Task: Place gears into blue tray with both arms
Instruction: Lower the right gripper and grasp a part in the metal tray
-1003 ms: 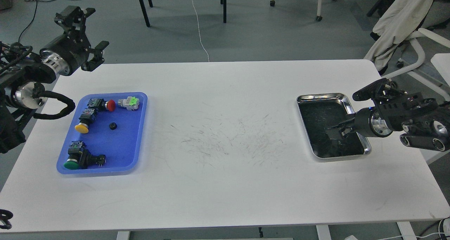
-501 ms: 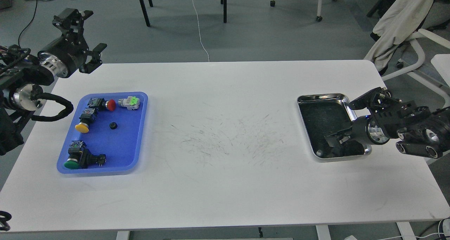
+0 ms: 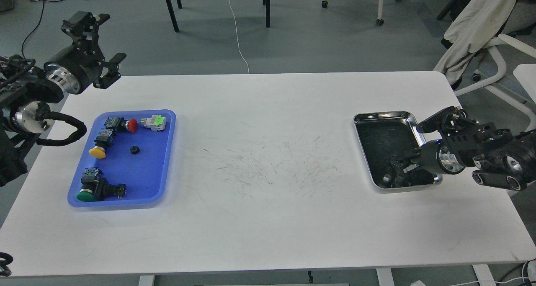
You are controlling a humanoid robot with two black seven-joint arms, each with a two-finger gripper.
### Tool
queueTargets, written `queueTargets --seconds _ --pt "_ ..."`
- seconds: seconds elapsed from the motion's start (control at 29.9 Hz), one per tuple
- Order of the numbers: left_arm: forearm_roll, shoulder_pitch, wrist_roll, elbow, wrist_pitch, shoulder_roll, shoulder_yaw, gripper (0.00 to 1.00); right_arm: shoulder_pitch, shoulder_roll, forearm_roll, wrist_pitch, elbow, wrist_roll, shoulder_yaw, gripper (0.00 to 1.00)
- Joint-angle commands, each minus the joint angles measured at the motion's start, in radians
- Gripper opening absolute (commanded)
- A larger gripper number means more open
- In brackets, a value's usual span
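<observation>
The blue tray (image 3: 148, 175) lies at the table's left. One small black gear (image 3: 134, 150) sits in its middle, among push-buttons. My left gripper (image 3: 112, 38) hovers open beyond the table's far-left corner, well away from the tray, with nothing in it. My right gripper (image 3: 408, 147) is low over the steel tray (image 3: 383, 115) at the right, its fingers partly closed, both down in the dark inside. A small dark round thing (image 3: 385, 178), probably the second gear, lies by the tray's front rim just left of the lower finger.
Push-buttons with red (image 3: 132, 125), yellow (image 3: 97, 152) and green (image 3: 85, 196) caps and a grey-green switch (image 3: 154, 122) share the blue tray. The white table between both trays is bare and scuffed. Chairs stand beyond the far and right edges.
My right gripper dropped toward the steel tray's front and then shifted slightly. My left gripper drew back a little to the left and down.
</observation>
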Motion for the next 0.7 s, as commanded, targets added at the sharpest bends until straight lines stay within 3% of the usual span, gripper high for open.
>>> queueTargets --seconds 0.0,0.37,0.47,0.67 --pt "0.001 0.000 -0.001 0.000 0.001 0.000 0.000 0.99 -0.006 0.003 0.002 0.000 -0.005 0.000 0.000 0.41" --pt "0.001 0.000 0.000 0.000 -0.001 0.003 0.000 0.99 -0.021 0.037 0.004 -0.001 -0.039 -0.002 0.009 0.20" --pt "0.001 0.000 0.000 0.000 -0.001 0.006 0.000 0.99 -0.020 0.040 0.004 -0.001 -0.040 -0.002 0.009 0.06" --pt "0.001 0.000 0.000 0.000 -0.001 0.009 0.000 0.99 -0.021 0.043 0.005 -0.001 -0.040 -0.003 0.011 0.01"
